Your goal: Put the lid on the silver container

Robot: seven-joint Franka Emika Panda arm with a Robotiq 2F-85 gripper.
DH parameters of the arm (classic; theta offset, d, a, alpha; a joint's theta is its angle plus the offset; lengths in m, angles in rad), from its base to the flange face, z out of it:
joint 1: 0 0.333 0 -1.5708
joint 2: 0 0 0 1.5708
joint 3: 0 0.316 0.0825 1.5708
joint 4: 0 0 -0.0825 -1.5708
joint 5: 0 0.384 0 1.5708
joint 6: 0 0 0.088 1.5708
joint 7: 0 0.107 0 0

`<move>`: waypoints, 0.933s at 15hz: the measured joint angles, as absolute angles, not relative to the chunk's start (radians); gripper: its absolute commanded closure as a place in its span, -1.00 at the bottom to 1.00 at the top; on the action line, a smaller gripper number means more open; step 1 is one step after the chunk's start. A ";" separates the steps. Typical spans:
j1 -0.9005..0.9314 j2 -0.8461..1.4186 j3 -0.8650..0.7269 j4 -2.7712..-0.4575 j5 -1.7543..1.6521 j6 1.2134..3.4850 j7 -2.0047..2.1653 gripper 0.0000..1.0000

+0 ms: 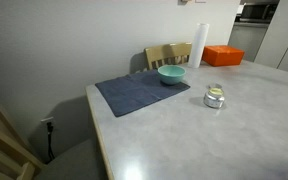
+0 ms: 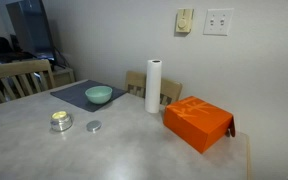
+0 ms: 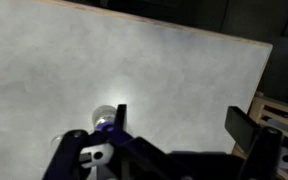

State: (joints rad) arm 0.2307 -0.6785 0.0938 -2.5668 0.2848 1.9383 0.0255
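One lid [image 2: 93,126] lies beside the silver container [image 2: 61,121], near the teal bowl [image 2: 98,95].

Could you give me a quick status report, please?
Gripper open, empty, over the table. Lid off, lying beside the silver container. Nothing between them; teal bowl sits behind.
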 measured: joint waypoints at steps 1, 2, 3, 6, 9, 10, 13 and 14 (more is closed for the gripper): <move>0.231 -0.678 0.094 -2.567 0.285 1.938 0.026 -1.00; 0.231 -0.678 0.094 -2.567 0.285 1.938 0.026 -1.00; 0.230 -0.678 0.094 -2.566 0.285 1.942 0.025 -1.00; 0.228 -0.678 0.076 -2.565 0.291 1.993 0.003 -1.00; 0.225 -0.672 0.026 -2.565 0.322 2.052 -0.036 -1.00; 0.223 -0.668 0.006 -2.565 0.333 2.066 -0.049 -1.00; 0.214 -0.644 -0.043 -2.565 0.364 2.097 -0.074 -1.00; 0.214 -0.633 -0.055 -2.565 0.378 2.099 -0.081 -1.00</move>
